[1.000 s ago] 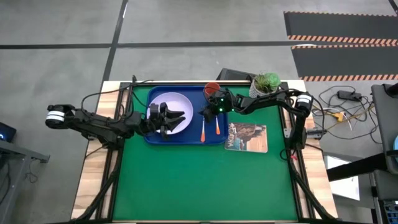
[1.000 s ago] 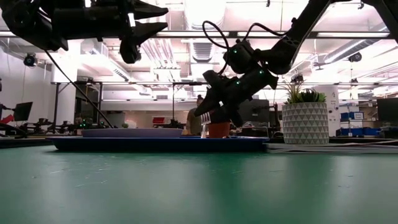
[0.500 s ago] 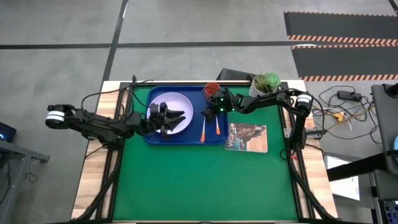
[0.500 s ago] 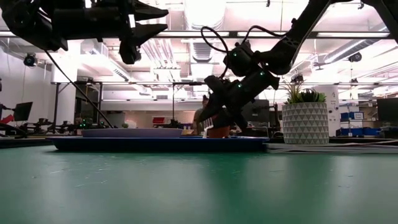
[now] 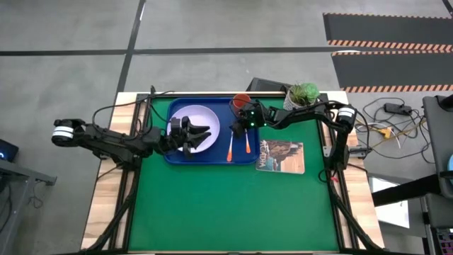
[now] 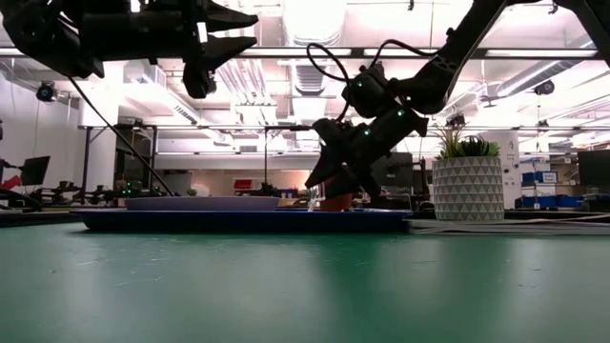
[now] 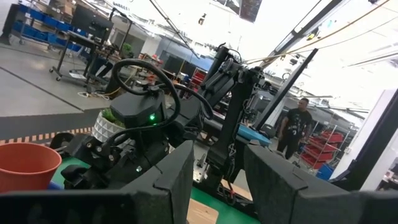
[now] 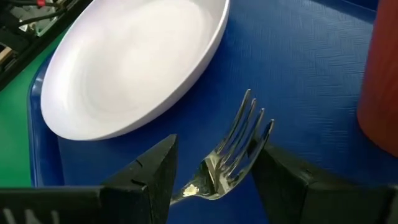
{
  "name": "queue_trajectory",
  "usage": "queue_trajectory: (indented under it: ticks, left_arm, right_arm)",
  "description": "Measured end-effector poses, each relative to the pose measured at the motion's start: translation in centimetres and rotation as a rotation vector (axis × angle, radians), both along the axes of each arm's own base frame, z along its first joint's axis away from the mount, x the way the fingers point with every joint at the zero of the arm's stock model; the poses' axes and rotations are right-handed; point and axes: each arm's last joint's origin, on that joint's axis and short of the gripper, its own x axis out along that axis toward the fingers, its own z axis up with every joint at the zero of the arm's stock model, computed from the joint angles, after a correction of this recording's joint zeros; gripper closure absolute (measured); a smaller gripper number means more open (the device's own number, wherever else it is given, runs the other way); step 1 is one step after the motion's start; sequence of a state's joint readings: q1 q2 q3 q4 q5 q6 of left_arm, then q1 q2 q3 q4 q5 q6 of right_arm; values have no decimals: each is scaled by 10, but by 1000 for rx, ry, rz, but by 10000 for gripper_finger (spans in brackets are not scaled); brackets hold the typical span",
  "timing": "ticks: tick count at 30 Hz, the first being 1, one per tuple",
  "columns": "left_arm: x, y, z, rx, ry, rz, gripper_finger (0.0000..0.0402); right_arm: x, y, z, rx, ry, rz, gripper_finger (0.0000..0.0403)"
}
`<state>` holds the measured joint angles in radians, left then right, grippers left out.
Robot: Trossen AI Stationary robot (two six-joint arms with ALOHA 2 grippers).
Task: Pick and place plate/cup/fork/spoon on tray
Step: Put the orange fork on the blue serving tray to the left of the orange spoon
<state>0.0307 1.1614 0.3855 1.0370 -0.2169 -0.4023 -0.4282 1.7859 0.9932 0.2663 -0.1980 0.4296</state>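
The right pincer point(image 5: 236, 128) hangs low over the blue tray point(image 5: 174, 157), its fingers point(image 8: 155, 168) spread apart with the fork point(image 8: 233, 152) between them, its tines raised off the tray floor; whether either finger touches the fork cannot be told. The fork's tines point toward the tray's far rim; the plate point(image 8: 134, 59) rests on the tray's left half, just beside the tines. The orange-red cup point(image 5: 241, 100) stands upright in the tray's far right corner, just behind this pincer. In the high view the fork's orange handle point(image 5: 230, 149) and the spoon point(image 5: 248, 144) lie side by side on the tray's right part, handles toward its near rim. The left pincer point(image 5: 204, 132) hovers above the plate on the tray, clear of it, its fingers point(image 6: 224, 17) parted and holding nothing. On the worktop point(image 5: 219, 205), a printed booklet point(image 5: 282, 156) lies just beside the tray's right rim, and a white pot with a green plant point(image 5: 303, 93) stands further right of the tray, by the far edge.
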Motion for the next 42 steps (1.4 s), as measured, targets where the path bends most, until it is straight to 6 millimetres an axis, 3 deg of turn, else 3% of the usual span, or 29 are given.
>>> queue_trajectory:
  ticks: [42]
  left_arm:
    - [0,0,0,-3,-1,0,278]
  right_arm:
    - [1,-3,2,-70,-7,-42,220]
